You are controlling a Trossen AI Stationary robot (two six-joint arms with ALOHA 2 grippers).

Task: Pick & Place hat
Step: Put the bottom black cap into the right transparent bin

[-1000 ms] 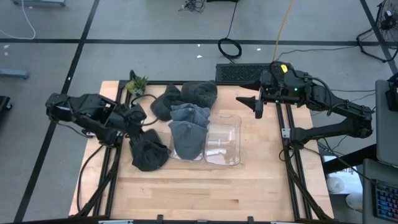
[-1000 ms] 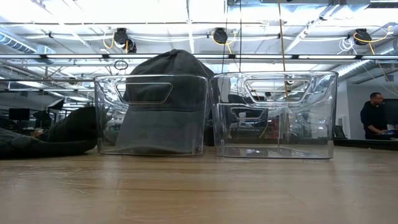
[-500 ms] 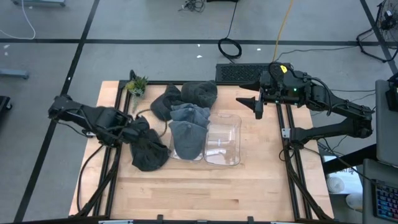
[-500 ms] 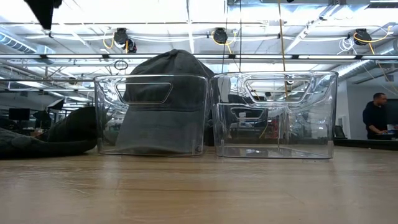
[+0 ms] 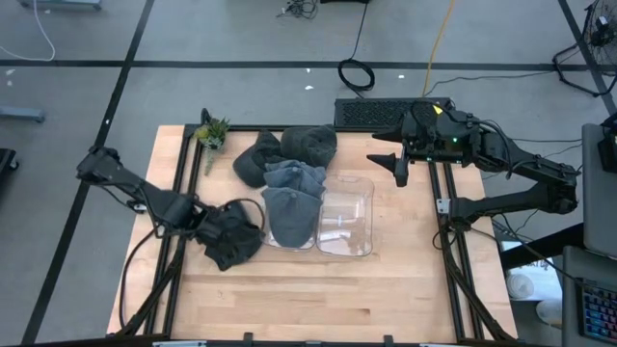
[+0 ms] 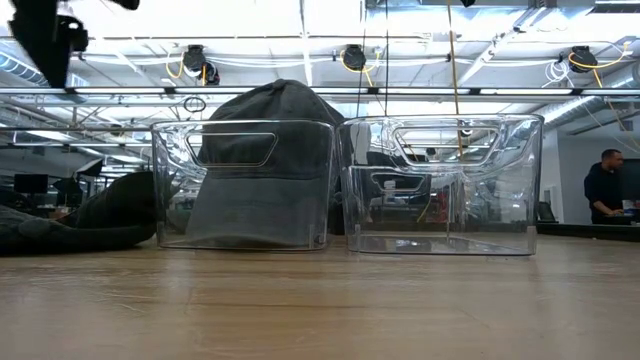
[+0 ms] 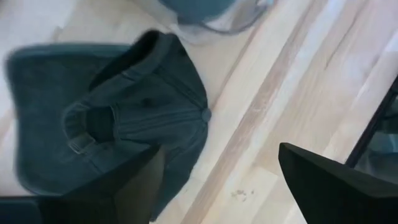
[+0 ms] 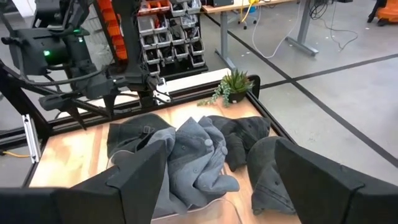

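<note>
A dark hat (image 5: 238, 241) lies flat on the table just left of the bins, and its back strap shows in the left wrist view (image 7: 124, 118). My left gripper (image 5: 210, 227) hovers open over that hat's left part (image 7: 221, 186); in the low view the arm (image 6: 45, 30) is high above the hat (image 6: 100, 215). A grey hat (image 5: 290, 216) sits in the left clear bin (image 6: 245, 185). Several more hats (image 5: 289, 159) are heaped at the far side. My right gripper (image 5: 390, 164) waits open near the far right (image 8: 224, 186).
The right clear bin (image 5: 347, 218) holds only a small white scrap. A small potted plant (image 5: 211, 130) stands at the far left corner. Black frame rails (image 5: 183, 193) run along both table sides. Bare wood (image 5: 328, 299) stretches along the near edge.
My left gripper has swung from beside the far hat pile toward the near edge and come over the dark hat by the bins. It has opened wider. The hats and my right arm have kept still.
</note>
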